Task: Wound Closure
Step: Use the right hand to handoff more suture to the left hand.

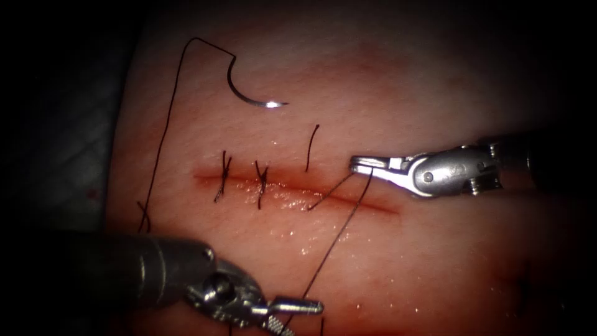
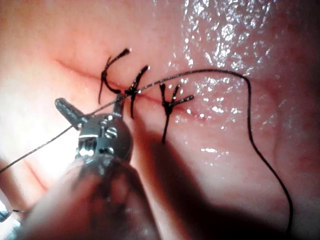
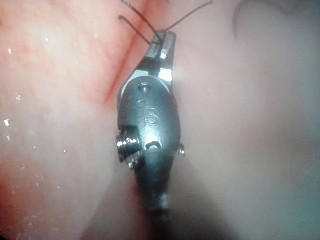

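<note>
The cut (image 1: 292, 193) runs across the tissue (image 1: 385, 81), with two tied stitches (image 1: 261, 183) on its left half. The curved needle (image 1: 249, 96) lies free on the tissue above the cut, held by neither tool and not in the tissue. Its thread (image 1: 163, 140) loops up and trails down the left side. My right tool (image 1: 359, 165) (image 3: 169, 39) hovers over the cut's right part, jaws shut on the thread. One strand (image 1: 329, 193) leads down into the cut. Another strand (image 1: 336, 239) runs to my left tool (image 1: 305, 318) (image 2: 89, 106), below the cut, whose jaws stand open astride the thread (image 2: 165, 80).
A short free thread end (image 1: 311, 146) stands just above the cut, between the second stitch and the right tool. Red fluid (image 1: 348, 202) lines the cut. Wet glistening tissue (image 1: 298, 233) lies below it. The tissue's left edge (image 1: 118, 155) borders dark cloth.
</note>
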